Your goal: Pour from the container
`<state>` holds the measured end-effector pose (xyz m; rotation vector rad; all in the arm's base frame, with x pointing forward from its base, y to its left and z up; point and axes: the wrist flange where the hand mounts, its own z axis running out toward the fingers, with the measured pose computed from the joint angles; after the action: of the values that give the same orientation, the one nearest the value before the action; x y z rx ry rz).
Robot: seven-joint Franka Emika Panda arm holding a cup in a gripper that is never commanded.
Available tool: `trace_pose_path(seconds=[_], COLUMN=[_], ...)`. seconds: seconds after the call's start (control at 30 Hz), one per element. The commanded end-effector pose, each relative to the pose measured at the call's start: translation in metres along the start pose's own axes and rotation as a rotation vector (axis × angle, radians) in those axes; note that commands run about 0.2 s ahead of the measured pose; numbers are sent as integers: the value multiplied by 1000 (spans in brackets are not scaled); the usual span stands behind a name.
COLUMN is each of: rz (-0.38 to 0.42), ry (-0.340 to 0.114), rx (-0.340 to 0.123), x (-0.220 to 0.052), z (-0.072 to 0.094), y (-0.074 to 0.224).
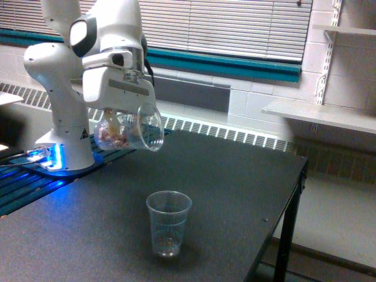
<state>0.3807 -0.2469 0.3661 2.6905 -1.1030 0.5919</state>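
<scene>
The container (132,130), a wide clear beaker-like cup with a flared rim, hangs tipped on its side above the black table (235,176), its mouth facing the exterior view's right. Reddish-brown and pale bits lie in its lower part. My gripper (120,117) is shut on it, under the white wrist. Below and to the right, apart from it, a smaller ribbed clear cup (168,223) stands upright near the table's front, with a few small bits at its bottom.
The arm's white base (64,141) with blue lights stands at the left on dark slats. The table's right edge (296,182) drops to the floor. Radiator grilles, blinds and a white wall shelf (323,114) line the back.
</scene>
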Motion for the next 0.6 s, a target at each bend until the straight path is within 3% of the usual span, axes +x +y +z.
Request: trace_pose_path(seconds=[0.03,0.6], rz=[-34,-115], ry=[-1,-38], rx=[-19,-86], x=[3,0], z=[1,11], y=[4,2])
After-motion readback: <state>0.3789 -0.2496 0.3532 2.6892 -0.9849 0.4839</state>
